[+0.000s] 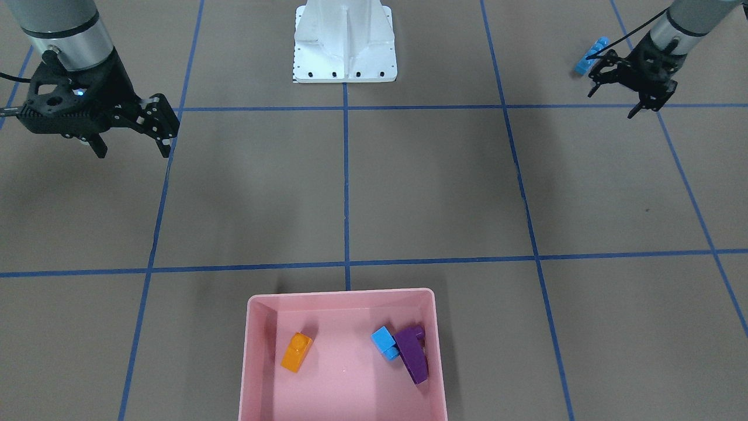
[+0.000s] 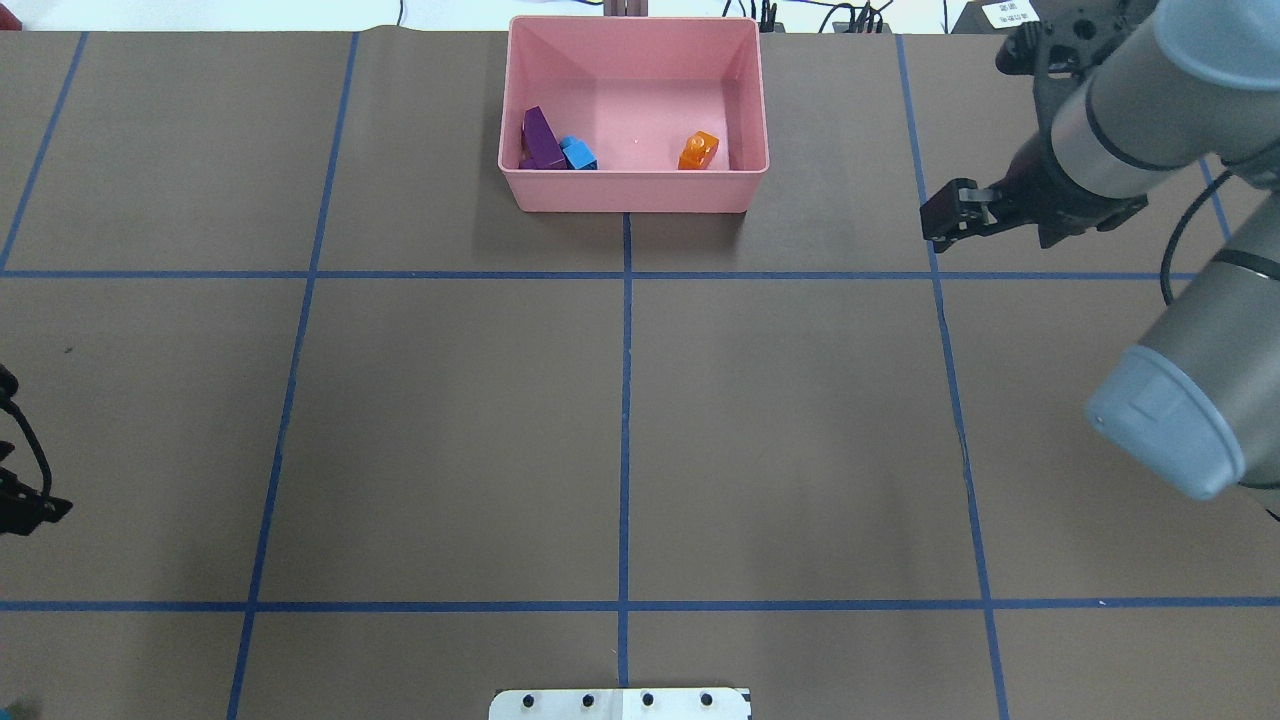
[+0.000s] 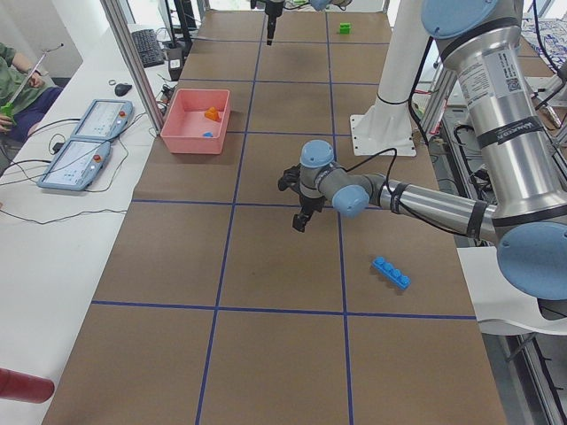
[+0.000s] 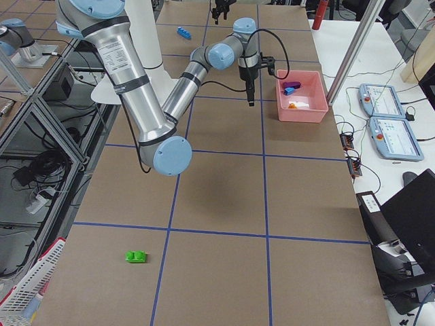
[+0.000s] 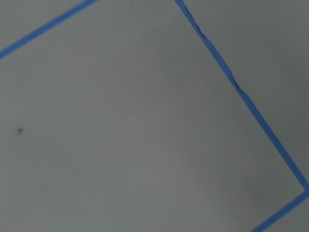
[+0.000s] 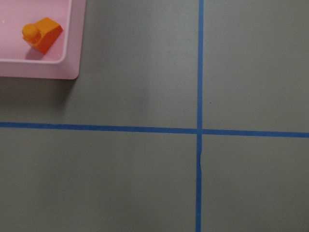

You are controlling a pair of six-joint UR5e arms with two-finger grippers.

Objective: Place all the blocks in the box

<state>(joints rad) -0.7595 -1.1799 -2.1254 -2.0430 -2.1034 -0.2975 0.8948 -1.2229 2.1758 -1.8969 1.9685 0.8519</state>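
Pink box (image 1: pixel 256 374) nearest us holds orange block (image 1: pixel 296 351), small blue block (image 1: pixel 384 341), purple block (image 1: pixel 412 354).
Our left tool (image 1: pixel 612 104) and right tool (image 1: pixel 133 153) hang released.

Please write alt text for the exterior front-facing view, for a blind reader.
A pink box holds an orange block, a small light blue block and a purple block. The right gripper and left gripper hang open and empty in the upper corners, a long light blue block near the left one.
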